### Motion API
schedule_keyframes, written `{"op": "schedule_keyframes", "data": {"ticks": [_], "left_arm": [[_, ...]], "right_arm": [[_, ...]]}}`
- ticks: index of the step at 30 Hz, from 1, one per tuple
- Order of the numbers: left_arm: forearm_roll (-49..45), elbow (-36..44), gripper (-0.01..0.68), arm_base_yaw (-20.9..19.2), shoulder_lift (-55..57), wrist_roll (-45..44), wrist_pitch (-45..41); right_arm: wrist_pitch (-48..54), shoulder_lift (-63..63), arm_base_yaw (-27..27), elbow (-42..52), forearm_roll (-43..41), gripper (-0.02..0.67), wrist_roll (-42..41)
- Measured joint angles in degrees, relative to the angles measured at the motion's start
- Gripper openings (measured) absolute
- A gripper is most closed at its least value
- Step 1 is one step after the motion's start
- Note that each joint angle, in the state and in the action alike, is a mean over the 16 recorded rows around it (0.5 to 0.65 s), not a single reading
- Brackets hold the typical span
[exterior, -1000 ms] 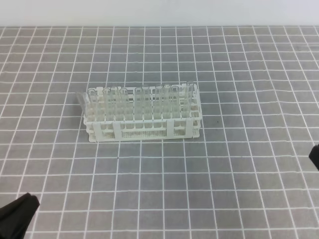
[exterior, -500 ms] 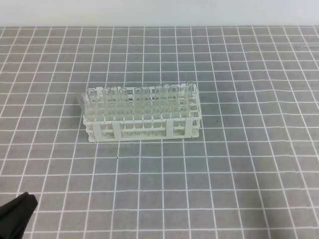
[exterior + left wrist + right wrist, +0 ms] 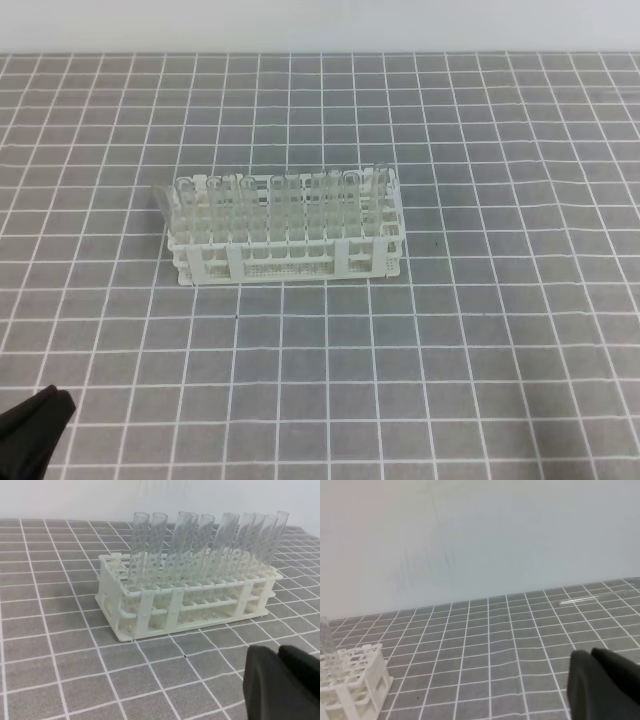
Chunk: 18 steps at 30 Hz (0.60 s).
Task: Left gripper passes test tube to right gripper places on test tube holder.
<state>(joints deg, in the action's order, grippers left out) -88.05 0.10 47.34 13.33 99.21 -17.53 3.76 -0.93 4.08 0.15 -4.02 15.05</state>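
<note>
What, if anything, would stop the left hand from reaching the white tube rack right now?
Probably nothing: it looks reachable. Only open grid mat lies between the shut left hand and the rack, with no object in between.

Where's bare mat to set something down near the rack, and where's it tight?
Bare grid mat runs from the test tube holder forward to the left gripper, and to the rack's right and behind it. Crowded only in the rack, whose front row is full of upright tubes.
</note>
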Motion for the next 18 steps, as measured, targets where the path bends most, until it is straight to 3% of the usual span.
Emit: {"op": "schedule_keyframes", "data": {"ticks": [14, 18], "left_arm": [[-0.01, 0.02, 0.017, -0.01, 0.02, 0.0, -0.12], [0.0, 0.0, 0.017, -0.01, 0.01, 0.01, -0.1]], "right_arm": [[10.08, 0.01, 0.0, 0.0, 13.32, -0.013, -19.99], [13.8, 0.01, 0.0, 0.0, 14.89, -0.013, -22.38]]}}
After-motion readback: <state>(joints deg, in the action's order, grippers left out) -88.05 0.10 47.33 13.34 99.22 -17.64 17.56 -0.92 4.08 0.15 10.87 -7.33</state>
